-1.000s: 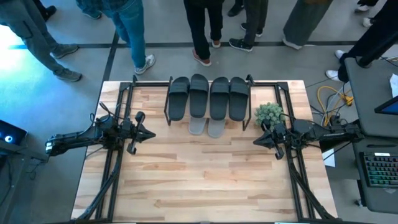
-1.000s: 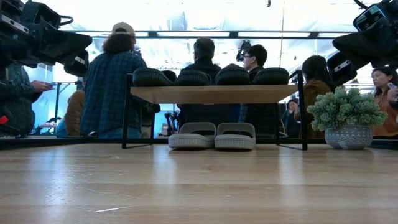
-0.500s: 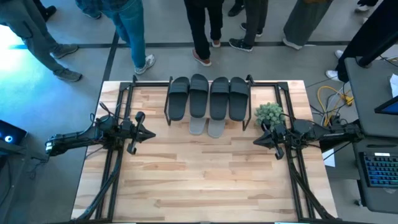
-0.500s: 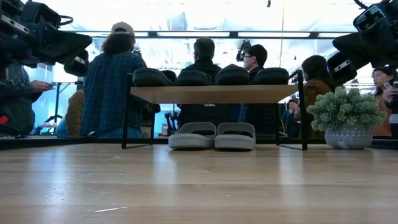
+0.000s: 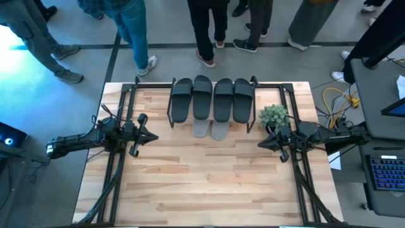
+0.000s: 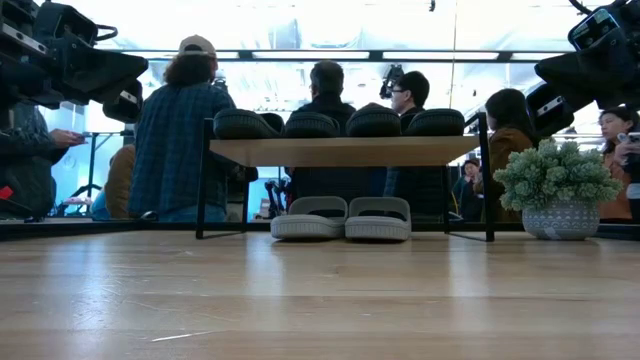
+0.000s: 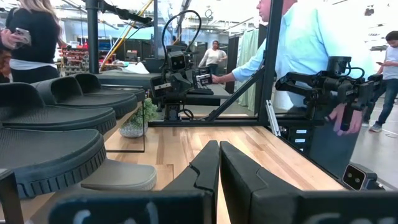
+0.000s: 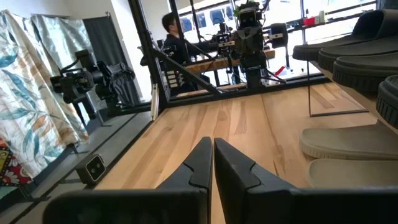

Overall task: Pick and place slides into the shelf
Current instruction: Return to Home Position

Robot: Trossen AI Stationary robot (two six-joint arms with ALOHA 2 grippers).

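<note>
From above, the big wooden table (image 5: 209, 183) has the shelf (image 5: 170, 104) at its far edge, in the middle. Four dark slides (image 5: 202, 95) lie side by side on top of the shelf. Two light grey slides (image 5: 201, 129) lie under it, and their ends poke out toward the near side. A small green plant (image 5: 274, 114) sits just beside the shelf on the right. The left fingers (image 5: 150, 136) hang over the left side of the table, well apart from the shelf. The right fingers (image 5: 262, 144) hang over the right side, near the plant. Both point toward the middle of the table. People stand on the floor behind the table.

From table height, the four dark slides (image 6: 310, 124) sit in a row on the shelf's wooden board (image 6: 345, 151). The two light grey slides (image 6: 345, 218) sit on the table under the board, touching each other. The plant (image 6: 555, 180) is in a pale pot to the right of the shelf. The dark arms are up in the top corners. People stand behind.

In the left wrist view, the left fingers (image 7: 215, 152) are pressed together and hold nothing. The dark slides (image 7: 56, 118) are on the shelf to one side, with a light grey slide (image 7: 118, 177) below them. The right arm (image 7: 177, 74) is far across the table.

In the right wrist view, the right fingers (image 8: 208, 149) are also pressed together, with nothing in them. The light grey slides (image 8: 348, 140) lie on the table under the dark ones (image 8: 360, 50). The left arm (image 8: 249, 37) is far across the table.
</note>
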